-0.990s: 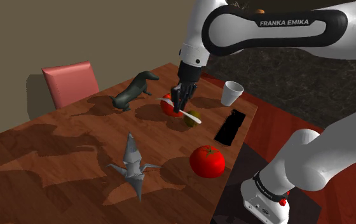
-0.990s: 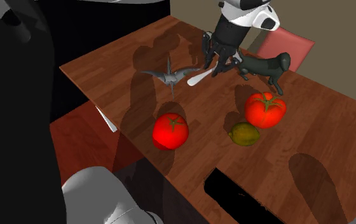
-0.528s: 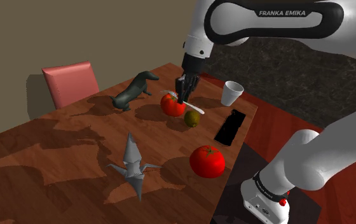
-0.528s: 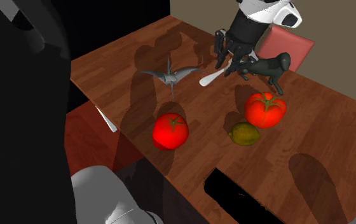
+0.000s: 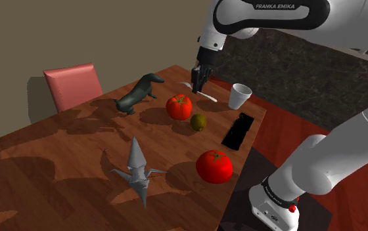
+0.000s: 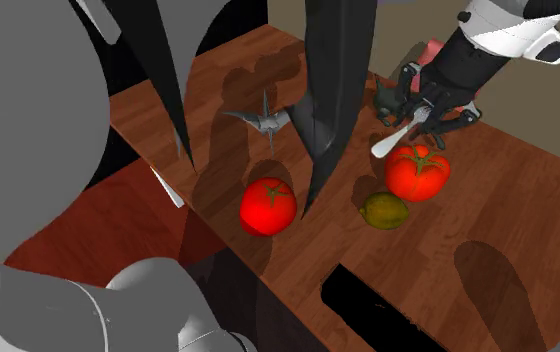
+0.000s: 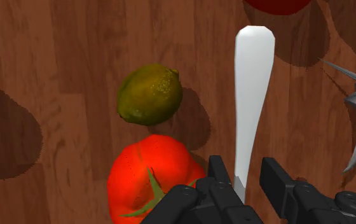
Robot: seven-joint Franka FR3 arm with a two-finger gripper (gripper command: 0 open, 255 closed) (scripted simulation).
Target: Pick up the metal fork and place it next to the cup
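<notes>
Closest to the stand in the shoulder view, a red tomato [image 5: 214,166] sits on the wooden counter [image 5: 58,164]. A grey paper bird [image 5: 137,167] stands on that view's left of it. A bit farther back lies a flat black slab [image 5: 238,130]. Past that come a green lime [image 5: 198,121] and a second tomato [image 5: 179,106], just beside each other.

Past those two, the pincer [image 5: 199,77] hangs over the far end of the counter. It is pinching the fork [image 5: 206,96] by its thin part. In the wrist view the two black fingers [image 7: 218,170] squeeze the fork from both sides, and its wide white handle sticks straight out past them. The fork looks to be up in the air, not on the wood. It is still well away from the white cup [image 5: 239,96]. Behind them are a dark toy dog [image 5: 137,94] and a pink chair [image 5: 72,85].

A second ago the pincer held the fork off to the side of the second tomato, towards the paper bird. Now it has gone up and back, closer to the cup. So the picking up looks done, but the carrying still has a good way to go. What is left, I think, is to bring the fork across and down flat beside the cup and let go. The pincer should take care not to knock the cup over.

The tomatoes, lime, bird and cup have not moved.
</notes>
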